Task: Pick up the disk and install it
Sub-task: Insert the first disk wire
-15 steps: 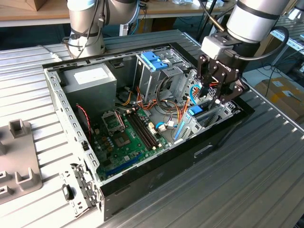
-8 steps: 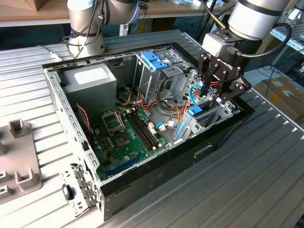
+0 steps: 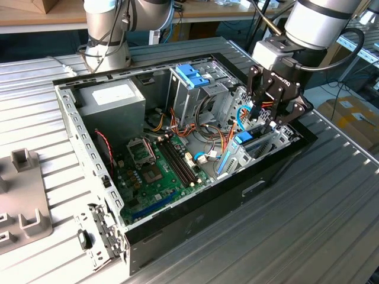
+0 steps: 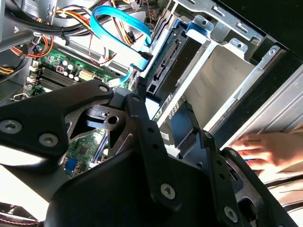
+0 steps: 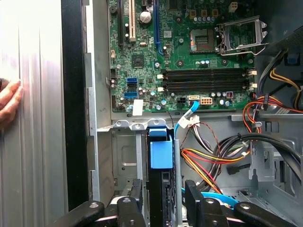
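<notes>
Exterior view: the hand (image 3: 267, 121) hangs over the end of the computer case (image 3: 195, 216) at the exterior view's right, the disk (image 3: 244, 139) just beneath it, standing on edge inside. Second wrist view: the disk (image 4: 165, 66) shows its connector end close ahead of the hand (image 4: 173, 111). First wrist view: the hand (image 5: 164, 185) sits astride the disk (image 5: 160, 156), whose long axis runs toward the motherboard (image 5: 189, 56); whether it grips I cannot tell.

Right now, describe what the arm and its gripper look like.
The arm is a thick round tube, silver-grey with darker grey joint bands, and a black cable loops beside it. A pale grey block sits at the wrist. The gripper is matte black, built of flat linked bars dotted with silver screws, with white lettering on its body.
</notes>
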You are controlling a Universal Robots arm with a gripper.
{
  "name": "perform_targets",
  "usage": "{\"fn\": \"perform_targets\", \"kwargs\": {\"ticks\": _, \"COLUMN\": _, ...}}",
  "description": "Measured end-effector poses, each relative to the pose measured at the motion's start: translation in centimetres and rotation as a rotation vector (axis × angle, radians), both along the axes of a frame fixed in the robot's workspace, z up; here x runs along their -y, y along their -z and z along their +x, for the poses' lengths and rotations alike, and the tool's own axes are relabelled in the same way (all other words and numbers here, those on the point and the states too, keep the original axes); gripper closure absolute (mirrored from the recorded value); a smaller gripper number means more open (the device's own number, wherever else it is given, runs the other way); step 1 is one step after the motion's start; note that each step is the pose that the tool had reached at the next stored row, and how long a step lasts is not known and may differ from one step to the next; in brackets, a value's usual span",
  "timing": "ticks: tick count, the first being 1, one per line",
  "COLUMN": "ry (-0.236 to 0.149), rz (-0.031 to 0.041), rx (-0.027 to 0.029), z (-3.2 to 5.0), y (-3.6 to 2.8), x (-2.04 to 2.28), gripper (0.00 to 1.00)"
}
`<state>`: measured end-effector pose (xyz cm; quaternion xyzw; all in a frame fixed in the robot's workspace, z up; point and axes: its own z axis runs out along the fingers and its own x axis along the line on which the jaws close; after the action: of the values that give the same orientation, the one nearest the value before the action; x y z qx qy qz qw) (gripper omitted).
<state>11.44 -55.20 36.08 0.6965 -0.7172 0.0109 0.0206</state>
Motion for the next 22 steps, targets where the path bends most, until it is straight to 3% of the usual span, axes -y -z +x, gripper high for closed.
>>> {"fn": "perform_targets", "kwargs": {"ticks": 4, "ry": 0.000, "rz": 0.0000, "rx": 0.0000, "z": 0.00, "y": -0.02, "x": 0.00, "gripper": 0.51}}
{"fn": "perform_targets", "kwargs": {"ticks": 10, "ry": 0.000, "rz": 0.0001, "rx": 0.0000, "z": 0.00, "y": -0.62, "x": 0.00, "gripper": 0.51}}
{"fn": "perform_targets", "kwargs": {"ticks": 15, "ry": 0.000, "rz": 0.0001, "rx": 0.0000, "z": 0.01, "y": -0.63, "x": -0.50, "gripper": 0.51}}
{"fn": "perform_targets", "kwargs": {"ticks": 18, "ry": -0.001, "rz": 0.0003, "rx": 0.0000, "z": 0.07, "y": -0.63, "x": -1.07, "gripper": 0.51}}
{"fn": "perform_targets", "kwargs": {"ticks": 22, "ry": -0.002, "rz": 0.0001, "rx": 0.0000, "z": 0.38, "y": -0.63, "x": -1.27, "gripper": 0.51}}
